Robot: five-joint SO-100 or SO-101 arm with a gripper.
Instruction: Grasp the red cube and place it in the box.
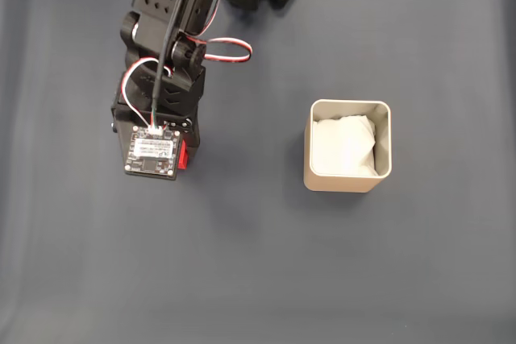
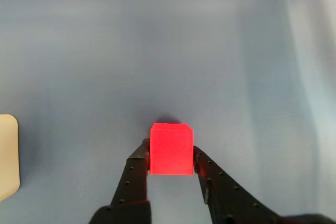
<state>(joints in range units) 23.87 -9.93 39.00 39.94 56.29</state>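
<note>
The red cube (image 2: pixel 171 149) is clamped between the jaws of the gripper (image 2: pixel 171 156) in the wrist view. In the fixed view, the box (image 1: pixel 347 180) is seen well apart to the cube's right, with bare cloth (image 1: pixel 250 223) between them.

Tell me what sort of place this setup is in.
Probably a hobby or lab workbench for robot practice: a plain dark mat covers the table, a small black arm with exposed wires works on it, and the props are a red cube and a beige box.

No text can be read — the wrist board's (image 1: pixel 153 153) label (white) is blurred.
</note>
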